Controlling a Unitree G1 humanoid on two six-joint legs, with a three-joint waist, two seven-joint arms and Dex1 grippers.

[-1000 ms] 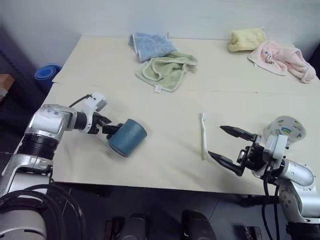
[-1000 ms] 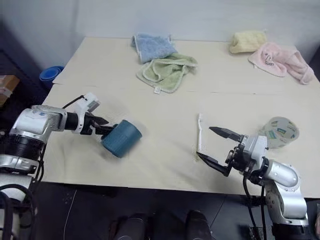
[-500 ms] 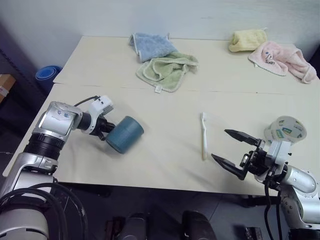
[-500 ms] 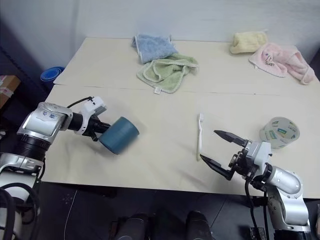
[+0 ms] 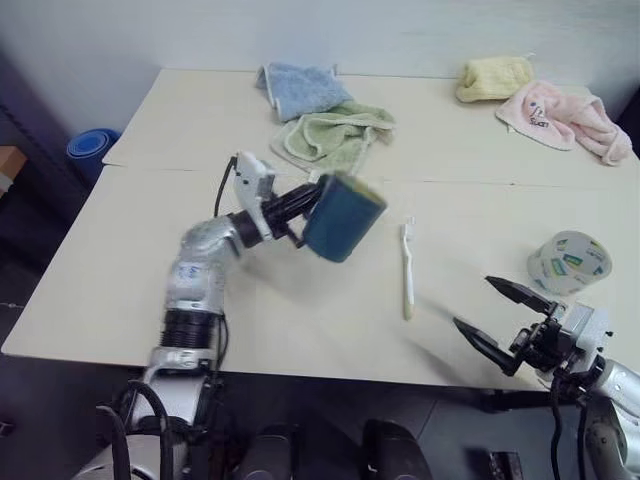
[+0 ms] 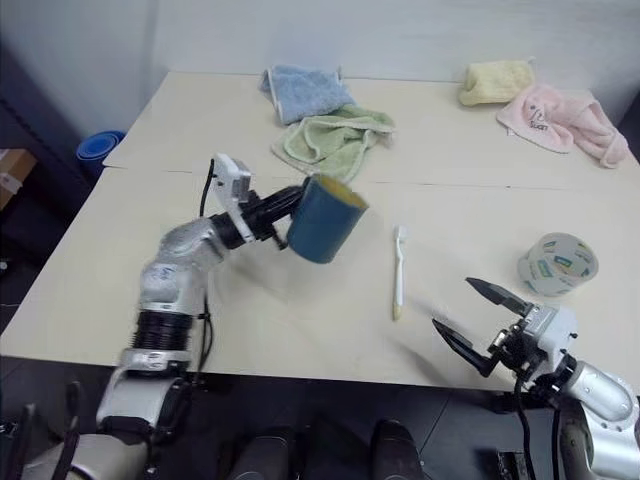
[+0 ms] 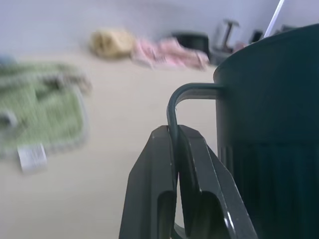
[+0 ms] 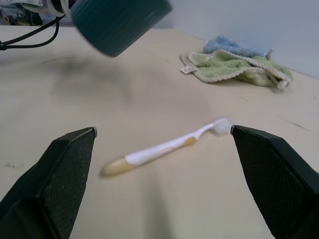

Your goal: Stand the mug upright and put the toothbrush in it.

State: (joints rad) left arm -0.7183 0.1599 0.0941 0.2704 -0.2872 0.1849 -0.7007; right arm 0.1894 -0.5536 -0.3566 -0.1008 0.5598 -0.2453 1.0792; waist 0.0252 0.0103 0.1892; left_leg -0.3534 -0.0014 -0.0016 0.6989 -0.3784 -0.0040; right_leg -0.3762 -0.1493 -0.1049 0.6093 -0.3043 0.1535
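Left gripper (image 5: 298,212) is pinched tight on the thin handle of the mug (image 5: 343,216); the left wrist view shows both black fingers (image 7: 164,189) clamped either side of the handle loop. The mug hangs clear of the table (image 5: 150,290), centre of the left eye frame, tilted with its yellowish mouth toward the upper right, not yet upright.

Toothbrush (image 5: 407,271) lies flat just right of the mug, long axis running nearly top to bottom of the frame, bristle head at the upper end.

Right gripper (image 5: 500,321) sits at lower right, jaws spread wide and holding nothing. It is the nearer hand to the toothbrush; in the right wrist view the toothbrush (image 8: 169,146) lies between and beyond the two fingertips, slanted across the gap.

Hard to judge: the mug's base, which faces away from the head camera. A tape roll (image 5: 569,262) stands at the right edge.
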